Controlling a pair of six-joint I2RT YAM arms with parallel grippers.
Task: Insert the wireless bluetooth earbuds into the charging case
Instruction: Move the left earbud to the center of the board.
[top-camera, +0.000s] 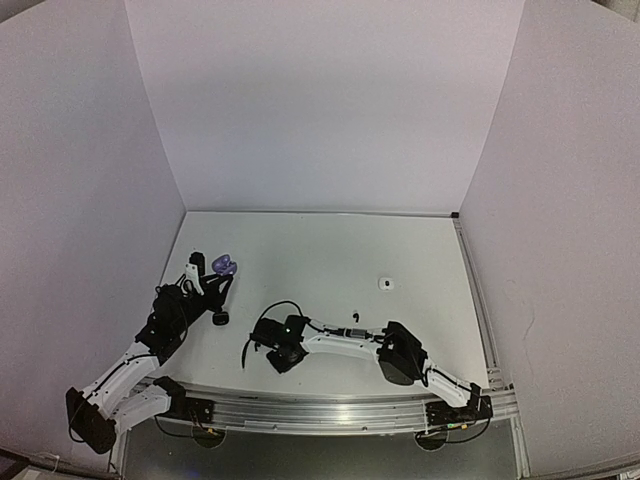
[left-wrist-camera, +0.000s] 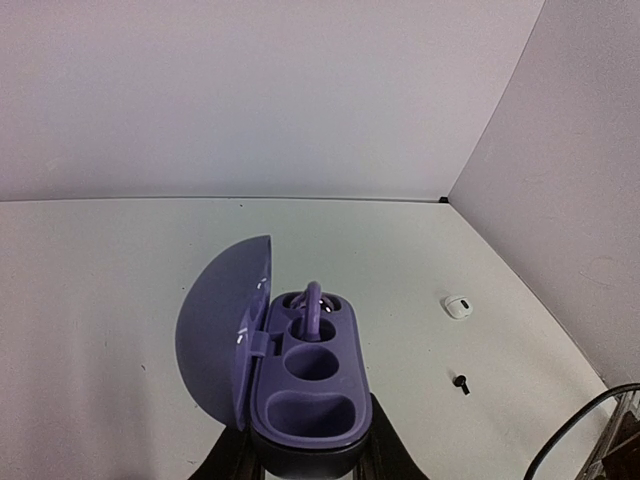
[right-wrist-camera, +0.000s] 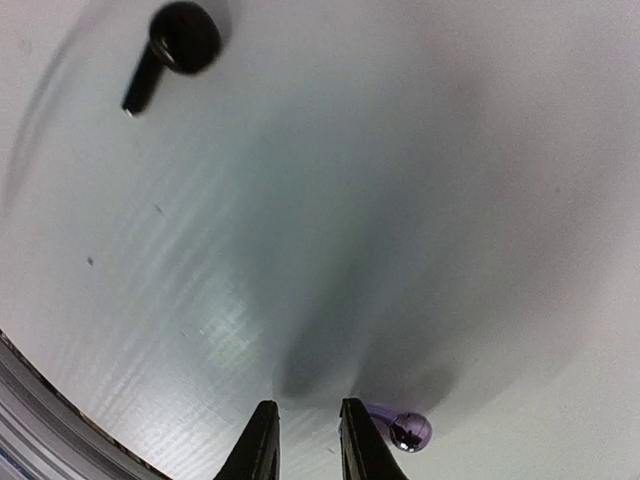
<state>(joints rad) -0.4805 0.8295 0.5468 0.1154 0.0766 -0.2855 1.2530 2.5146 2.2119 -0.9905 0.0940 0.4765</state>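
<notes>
white walls box in a plain white tabletop (top-camera: 320, 250). at its left side the left end effector (left-wrist-camera: 308, 468) is clamped on the base of the purple charging case (left-wrist-camera: 310, 395). the lid is swung open, one seated earbud (left-wrist-camera: 312, 308) stands in the far slot, and the nearer slot is bare. the right end effector (right-wrist-camera: 305, 428) hangs low over the tabletop near the arms' edge, its jaws drawn to a narrow gap. a loose purple earbud (right-wrist-camera: 408, 431) lies right against the outer side of one finger; i cannot tell whether its stem is pinched or only touching. a black earbud (right-wrist-camera: 170, 45) lies well apart from it. the step in hand looks like picking up the purple one. done well, the jaws straddle the bud rather than sit beside it: open a little, shift sideways over it, then close gently across the head so it cannot squirt away. it should then go stem-down into the bare slot.
</notes>
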